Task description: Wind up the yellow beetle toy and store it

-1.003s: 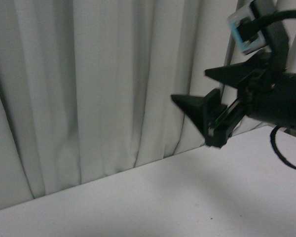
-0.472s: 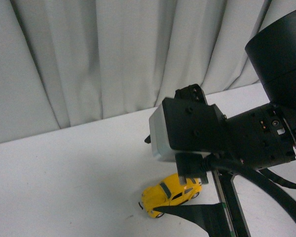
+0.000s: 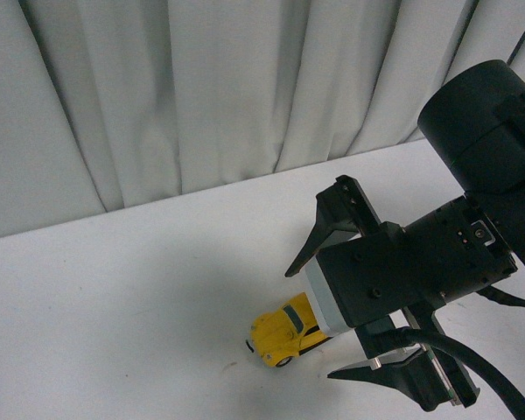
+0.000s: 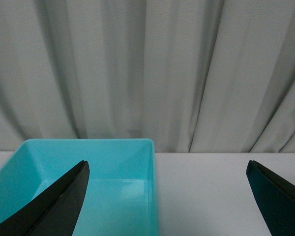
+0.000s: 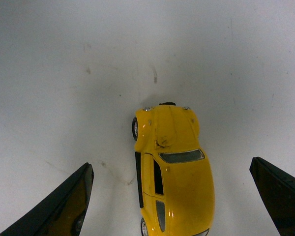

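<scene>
Right wrist view: right gripper [image 5: 171, 164] is spread wide, one finger each side of the yellow beetle toy [image 5: 176, 187], neither touching it, nothing held. The toy sits on its wheels on the white table [image 5: 64, 73], roughly centred in the gap w/ its bonnet pointing away from the wrist.

Front view: same gripper [image 3: 311, 325] hangs low over the table [image 3: 114, 306] just right of the toy [image 3: 278, 332], whose rear end is hidden behind the wrist housing; grey curtain [image 3: 157, 87] behind.

Left gripper [image 4: 167, 164] is also wide apart and empty, facing a teal bin [image 4: 88, 146] on the table, approx where the toy should end up.

Change: 1 s ago the right gripper was up against the curtain, no toy in sight. 0.5 s ago it was over the toy w/ a finger across it. Now the wrist has turned so the fingers straddle the car; the toy itself hasn't shifted. I judge this as lining up for the grasp, so wind-up and storing are both not yet done.

Writing: none legible. There's a small mark on the bonnet, too small to read; no brand on bin or arms
</scene>
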